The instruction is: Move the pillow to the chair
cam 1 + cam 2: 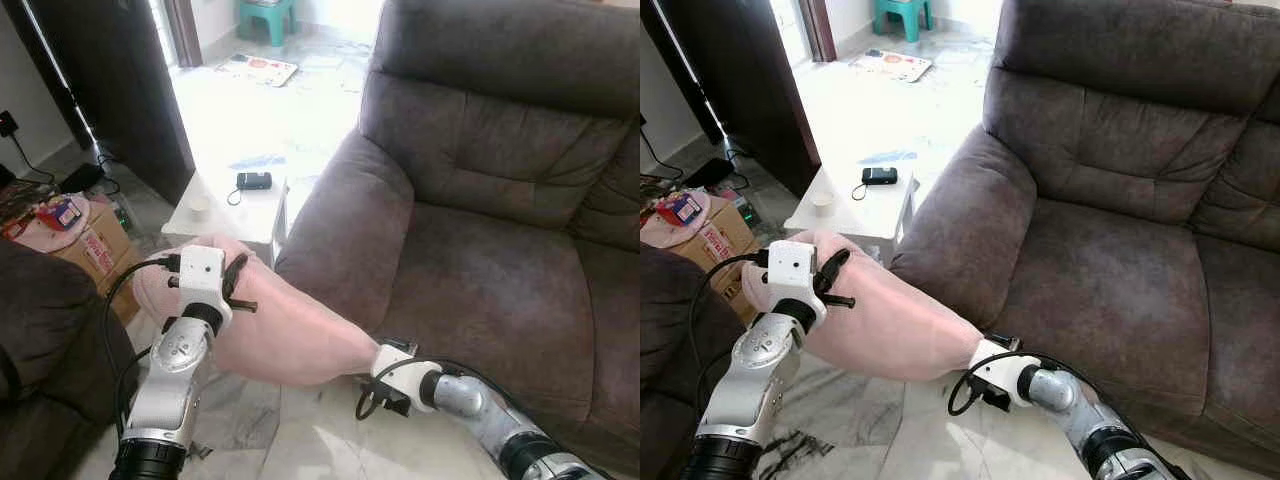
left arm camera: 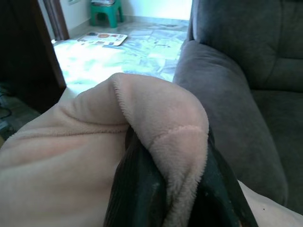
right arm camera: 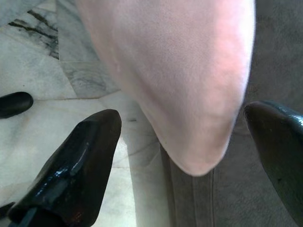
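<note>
Looking down, we see the chair (image 1: pixel 500 200), a big brown recliner, on the right of the scene, its wide armrest nearest our arms. Left of it runs a pale marble floor (image 1: pixel 250 120), bright toward the far side, where a teal stool (image 1: pixel 267 17) and a flat printed sheet (image 1: pixel 257 68) lie. A dark armchair edge (image 1: pixel 40 340) sits at near left, with a cardboard box (image 1: pixel 95 245) just beyond it. Between the box and the chair stands a small white table (image 1: pixel 235 212), carrying a black device (image 1: pixel 254 180) and a white cup (image 1: pixel 199 205).

We hold the pillow (image 1: pixel 290 330), pink and soft, in the air above the floor, just left of the armrest and near the table, not yet on the seat. Our left gripper (image 2: pixel 165 189) has its fingers (image 2: pixel 135 194) clamped on a fold at the pillow's left end. Our right gripper (image 3: pixel 182 142) is at the pillow's near right corner; its fingers (image 3: pixel 75 165) are apart, one on each side of the corner, and we cannot tell if they touch it.
</note>
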`<state>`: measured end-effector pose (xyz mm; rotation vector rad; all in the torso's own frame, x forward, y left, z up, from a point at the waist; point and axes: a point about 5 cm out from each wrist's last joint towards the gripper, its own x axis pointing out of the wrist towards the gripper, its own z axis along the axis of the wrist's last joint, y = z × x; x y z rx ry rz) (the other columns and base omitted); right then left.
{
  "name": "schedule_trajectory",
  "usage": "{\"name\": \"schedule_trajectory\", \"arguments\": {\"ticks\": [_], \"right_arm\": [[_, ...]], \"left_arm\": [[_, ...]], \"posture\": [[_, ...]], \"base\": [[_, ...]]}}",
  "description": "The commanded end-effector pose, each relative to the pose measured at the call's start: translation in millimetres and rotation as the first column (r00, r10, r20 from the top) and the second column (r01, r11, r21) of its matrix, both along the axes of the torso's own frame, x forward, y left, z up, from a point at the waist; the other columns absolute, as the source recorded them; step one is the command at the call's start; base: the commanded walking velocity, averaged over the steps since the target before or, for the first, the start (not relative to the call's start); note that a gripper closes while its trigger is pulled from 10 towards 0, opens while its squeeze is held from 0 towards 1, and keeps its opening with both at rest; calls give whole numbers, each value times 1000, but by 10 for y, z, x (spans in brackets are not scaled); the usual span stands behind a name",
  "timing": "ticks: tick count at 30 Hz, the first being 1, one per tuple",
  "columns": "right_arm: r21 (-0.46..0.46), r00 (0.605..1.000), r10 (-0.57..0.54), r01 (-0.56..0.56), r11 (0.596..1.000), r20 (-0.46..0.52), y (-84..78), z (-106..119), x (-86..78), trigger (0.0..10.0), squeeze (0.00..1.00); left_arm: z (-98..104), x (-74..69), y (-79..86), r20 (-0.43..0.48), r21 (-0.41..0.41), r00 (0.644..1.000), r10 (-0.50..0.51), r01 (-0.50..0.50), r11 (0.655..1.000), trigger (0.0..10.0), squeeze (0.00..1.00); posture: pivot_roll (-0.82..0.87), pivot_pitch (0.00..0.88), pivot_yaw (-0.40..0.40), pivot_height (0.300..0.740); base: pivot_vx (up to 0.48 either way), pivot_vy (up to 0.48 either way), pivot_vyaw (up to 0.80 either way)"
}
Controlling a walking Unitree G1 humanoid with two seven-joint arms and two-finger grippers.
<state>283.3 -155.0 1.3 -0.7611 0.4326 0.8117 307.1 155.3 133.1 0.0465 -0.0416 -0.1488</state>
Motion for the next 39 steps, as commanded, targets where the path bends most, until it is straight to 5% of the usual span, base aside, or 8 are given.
{"name": "schedule_trajectory", "arguments": {"ticks": [1, 9, 10, 11, 39], "right_arm": [[-22, 1000, 1, -2, 1000, -14, 7, -28, -10, 10000, 0], [-41, 999, -34, 32, 999, -40, 15, -116, -63, 10000, 0], [-37, 998, -42, 40, 999, -42, 17, -122, -67, 3255, 0], [-28, 998, -54, 53, 998, -43, 19, -127, -70, 0, 0], [-3, 993, -95, 95, 995, -67, 101, -192, -110, 0, 0]], "left_arm": [[324, 27, -72, 136, -10, 990, -36, 38, 999, 10000, 0], [374, 36, -94, 147, -34, 988, -44, 49, 998, 10000, 0], [377, 37, -96, 147, -35, 988, -44, 50, 998, 10000, 0], [379, 37, -98, 147, -36, 988, -45, 51, 998, 10000, 0], [471, 15, -121, 164, -108, 984, -63, 82, 991, 10000, 0]], "posture": [[66, 46, -2, 740], [70, 51, -2, 740], [71, 56, -1, 740], [71, 57, -1, 740], [78, 61, -5, 740]], "base": [[0, 0, 0], [0, 0, 0], [0, 0, 0], [0, 0, 0], [0, 0, 0]]}}
